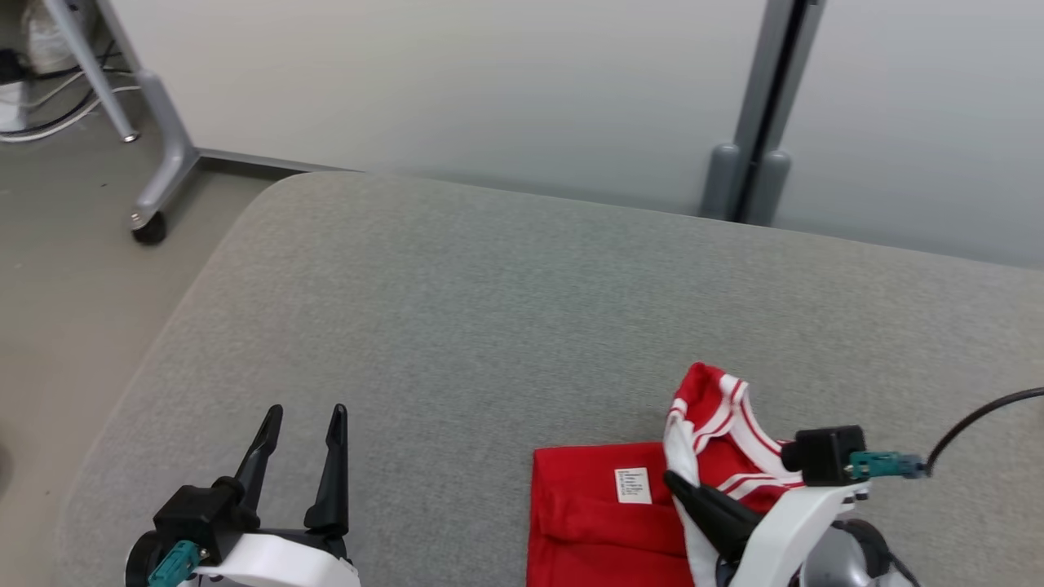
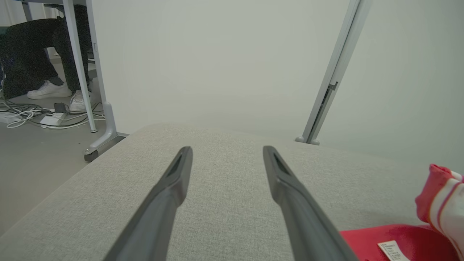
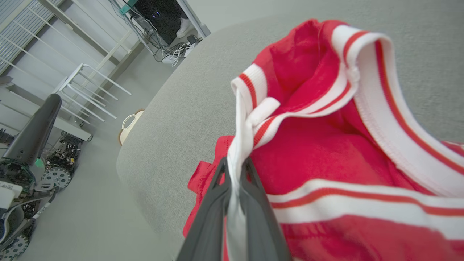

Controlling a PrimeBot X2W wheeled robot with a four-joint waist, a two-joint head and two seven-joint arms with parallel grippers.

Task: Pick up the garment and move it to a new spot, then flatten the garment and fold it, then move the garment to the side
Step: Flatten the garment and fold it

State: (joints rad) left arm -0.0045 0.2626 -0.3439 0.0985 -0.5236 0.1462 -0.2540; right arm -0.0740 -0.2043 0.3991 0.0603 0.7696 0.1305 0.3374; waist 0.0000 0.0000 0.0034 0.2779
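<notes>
1 edge only is held: the right gripper [image 3: 235,164] is pinched tight on the white striped trim of the red knit garment [image 3: 326,156]. The trim stands raised at its fingertips, and the flat red body spreads from there toward the left gripper [image 1: 306,412]. That gripper hovers with fingers spread above the bare grey fabric-covered tabletop [image 1: 489,310], the cloth apart on its right. By my judgement the right arm is nearer, so carrying falls to it.

Grey fabric top [image 1: 489,310], desk leg [image 1: 167,122] w/ caster [image 1: 149,229] — cables [image 2: 17,116]
</notes>
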